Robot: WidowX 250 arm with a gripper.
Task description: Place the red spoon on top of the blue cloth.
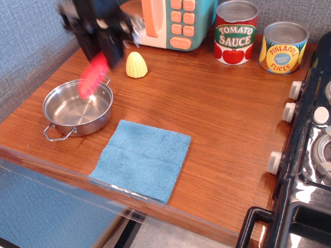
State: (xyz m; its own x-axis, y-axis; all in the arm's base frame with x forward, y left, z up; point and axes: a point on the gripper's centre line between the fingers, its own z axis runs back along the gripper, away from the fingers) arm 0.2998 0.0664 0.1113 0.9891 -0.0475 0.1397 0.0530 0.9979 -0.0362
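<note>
The red spoon [93, 76] hangs handle-down from my black gripper [107, 53], blurred by motion, above the far rim of the steel pot [78, 107]. The gripper is shut on the spoon's upper end; the silver bowl sticks out behind the fingers, to the right. The blue cloth [142, 158] lies flat near the table's front edge, to the right of and nearer than the pot, with nothing on it. The gripper is well above and behind the cloth.
A yellow toy corn [136, 64] sits just right of the gripper. A toy microwave [171, 15] stands at the back, with a tomato sauce can [235, 32] and a pineapple can [283, 47]. A toy stove [322, 149] fills the right side.
</note>
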